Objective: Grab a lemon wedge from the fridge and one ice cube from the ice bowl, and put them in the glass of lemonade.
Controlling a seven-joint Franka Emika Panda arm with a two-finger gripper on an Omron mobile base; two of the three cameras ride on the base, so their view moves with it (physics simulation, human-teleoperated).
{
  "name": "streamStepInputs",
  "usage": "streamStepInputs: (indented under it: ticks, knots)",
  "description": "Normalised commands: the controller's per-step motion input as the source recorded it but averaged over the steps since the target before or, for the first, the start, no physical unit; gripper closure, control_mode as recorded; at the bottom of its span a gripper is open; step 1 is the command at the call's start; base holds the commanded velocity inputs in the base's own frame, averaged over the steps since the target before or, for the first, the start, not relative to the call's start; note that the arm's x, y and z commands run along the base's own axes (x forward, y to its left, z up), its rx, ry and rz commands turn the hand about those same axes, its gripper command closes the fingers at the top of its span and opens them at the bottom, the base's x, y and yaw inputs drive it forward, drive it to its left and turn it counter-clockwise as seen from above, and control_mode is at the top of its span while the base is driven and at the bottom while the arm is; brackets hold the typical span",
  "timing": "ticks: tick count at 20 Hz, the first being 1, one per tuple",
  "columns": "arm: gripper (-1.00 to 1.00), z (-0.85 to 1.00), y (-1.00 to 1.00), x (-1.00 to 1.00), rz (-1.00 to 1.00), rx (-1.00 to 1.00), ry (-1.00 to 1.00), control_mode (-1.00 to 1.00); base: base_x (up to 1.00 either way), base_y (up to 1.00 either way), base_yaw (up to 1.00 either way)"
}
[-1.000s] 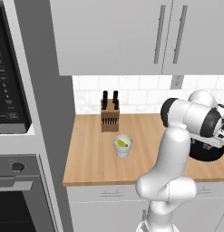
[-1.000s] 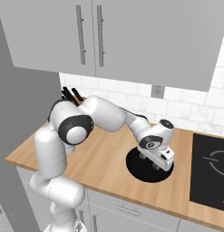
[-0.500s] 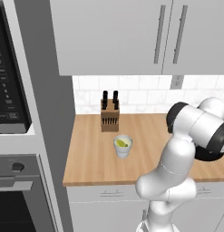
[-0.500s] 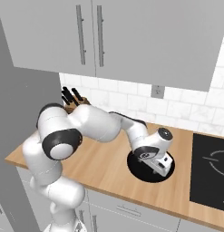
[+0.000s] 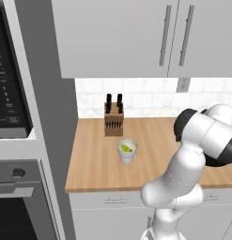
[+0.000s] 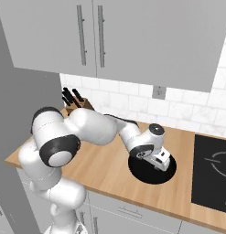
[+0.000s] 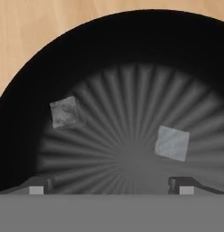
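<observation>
The end effector (image 7: 111, 189) stood wide open, its two dark fingertips (image 7: 41, 186) far apart at the bottom of the hand view, one near the lower left and one near the lower right. It held nothing and neither tip touched a cube. In the right base view the end effector (image 6: 161, 161) hung low over the black ice bowl (image 6: 138, 170), right of the frame's centre.

In the hand view the ice bowl (image 7: 36, 90) was a dark round dish with a ribbed grey floor, its rim arching across the top of the frame. Two ice cubes lay on that floor, well apart. One ice cube (image 7: 64, 112) sat left of centre, mottled grey and turned slightly. The other ice cube (image 7: 172, 143) lay right of centre and lower, paler and smoother, nearer the right fingertip. Both looked like small flat grey squares.

The glass of lemonade (image 5: 127, 151) stood near the middle of the left base view on the wooden tabletop (image 5: 94, 159), a short pale tumbler with yellow liquid and a small yellow-green piece showing at the top. Just behind it, higher in the frame, stood the knife block (image 5: 113, 122) with dark handles, against the white tiled wall. The white arm (image 5: 202, 136) filled the right side of that view.
</observation>
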Motion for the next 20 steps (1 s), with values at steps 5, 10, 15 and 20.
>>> streamStepInputs:
  ticks: [5, 10, 15, 20]
  knots:
    - [-1.00, 0.02, -0.21, 0.04, -0.06, 0.00, 0.01, -1.00, 0.00, 0.00, 0.00]
    - [-1.00, 0.14, -0.25, 0.02, -0.09, 0.01, 0.00, -1.00, 0.00, 0.00, 0.00]
    - [-1.00, 0.03, -0.22, 0.12, -0.08, 0.04, 0.07, -1.00, 0.00, 0.00, 0.00]
    - [-1.00, -0.28, -0.10, 0.02, 0.00, 0.08, 0.16, -1.00, 0.00, 0.00, 0.00]
